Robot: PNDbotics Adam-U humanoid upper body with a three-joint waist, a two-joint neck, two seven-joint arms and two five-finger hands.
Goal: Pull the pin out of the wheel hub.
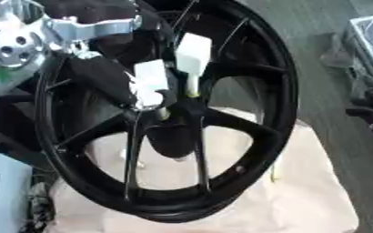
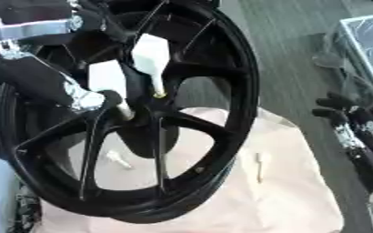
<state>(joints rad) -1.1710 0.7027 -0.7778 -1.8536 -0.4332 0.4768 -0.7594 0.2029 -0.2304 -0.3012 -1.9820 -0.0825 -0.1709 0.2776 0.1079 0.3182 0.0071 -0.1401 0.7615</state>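
Large black multi-spoke wheel hub [image 1: 245, 136] lies slightly tilted, nearly flat, on a pale peach cloth-covered surface [image 1: 309, 200], filling most of both views. Two white block-headed pins w/ thin shafts sit at the hub centre: the upper pin [image 1: 193, 53] sticks out by itself, shaft running down into the centre boss; the lower pin [image 1: 151, 81] is just left of it & a bit lower.

Left hand [image 1: 102, 82], black w/ silver joints, comes in from the upper left, across the spokes. Its fingers are curled round the lower pin at the base of the white head; the thumb side shows a silver tip right against the shaft. Exact contact is partly hidden by the hand's dark body, but the grip reads as closed on that pin. Silver wrist hardware shows best in the left eye view, top left.

Right hand [image 2: 345, 116] shows mainly in the right eye view: black fingers at the right edge, well apart from the wheel, curled a little, holding nothing that can be seen. Left eye view catches only a sliver of it at the right edge.

Right eye view also shows two small white pin-like pieces [image 2: 116, 159] lying on the cloth, one seen thru the spokes, one right of the rim. Clear plastic box [image 2: 369, 43] at the far right, on grey floor.
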